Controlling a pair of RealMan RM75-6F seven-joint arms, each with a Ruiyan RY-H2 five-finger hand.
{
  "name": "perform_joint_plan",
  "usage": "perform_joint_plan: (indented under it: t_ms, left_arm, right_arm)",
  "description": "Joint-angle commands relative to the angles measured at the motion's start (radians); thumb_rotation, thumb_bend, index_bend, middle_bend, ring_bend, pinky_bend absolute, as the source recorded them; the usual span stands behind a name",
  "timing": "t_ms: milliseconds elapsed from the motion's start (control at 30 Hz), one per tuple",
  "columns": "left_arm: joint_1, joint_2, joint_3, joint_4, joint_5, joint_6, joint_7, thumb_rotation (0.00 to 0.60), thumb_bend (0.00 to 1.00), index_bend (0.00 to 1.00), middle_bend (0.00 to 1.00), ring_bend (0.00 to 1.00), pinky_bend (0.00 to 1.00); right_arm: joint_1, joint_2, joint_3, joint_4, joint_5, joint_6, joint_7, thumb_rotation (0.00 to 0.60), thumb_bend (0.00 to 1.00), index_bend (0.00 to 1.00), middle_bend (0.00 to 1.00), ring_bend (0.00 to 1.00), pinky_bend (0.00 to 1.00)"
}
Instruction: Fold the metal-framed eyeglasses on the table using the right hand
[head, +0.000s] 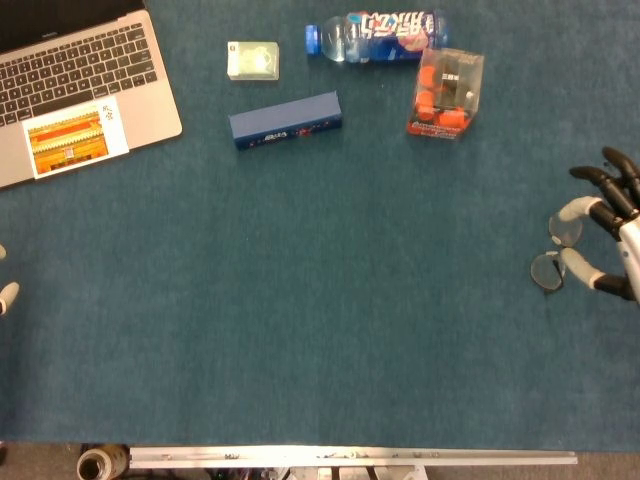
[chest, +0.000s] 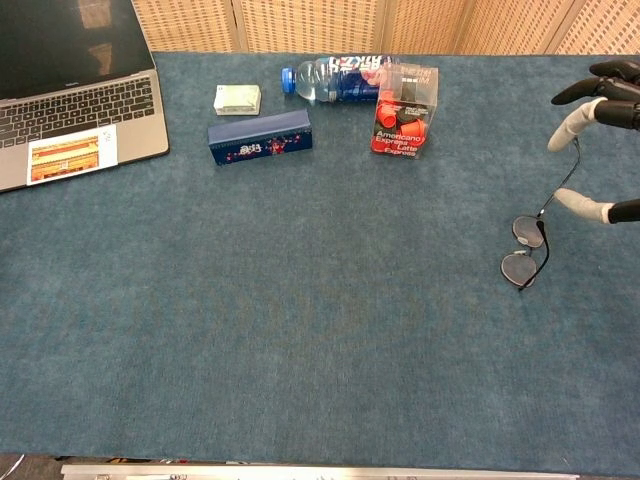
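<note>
The metal-framed eyeglasses (head: 556, 250) (chest: 524, 251) lie on the blue table cloth near the right edge, lenses down. One thin temple sticks out toward the far right. My right hand (head: 610, 235) (chest: 600, 150) hovers just right of and above them, fingers spread, holding nothing. A pale fingertip (chest: 566, 128) is close to the end of the raised temple, and I cannot tell whether it touches. Only fingertips of my left hand (head: 7, 296) peek in at the left edge of the head view.
At the back stand a laptop (head: 70, 90), a small pale box (head: 252, 60), a dark blue long box (head: 285, 120), a lying water bottle (head: 375, 36) and a clear box of red capsules (head: 445, 92). The table's front edge (head: 350, 457) runs along the bottom.
</note>
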Motion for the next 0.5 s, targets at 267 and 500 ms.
perform_joint_plan:
  t_ms: [267, 500]
  left_arm:
    - [0.005, -0.007, 0.004, 0.013, -0.003, 0.001, -0.013, 0.6, 0.16, 0.49, 0.36, 0.24, 0.51]
    - [0.006, -0.011, 0.005, 0.018, -0.002, 0.0, -0.015, 0.6, 0.16, 0.49, 0.36, 0.24, 0.51]
  right_arm:
    - [0.044, -0.008, -0.009, 0.012, -0.038, -0.061, 0.02, 0.6, 0.01, 0.45, 0.25, 0.09, 0.29]
    - [0.054, -0.006, -0.022, 0.035, -0.044, -0.082, 0.02, 0.6, 0.0, 0.45, 0.25, 0.09, 0.29]
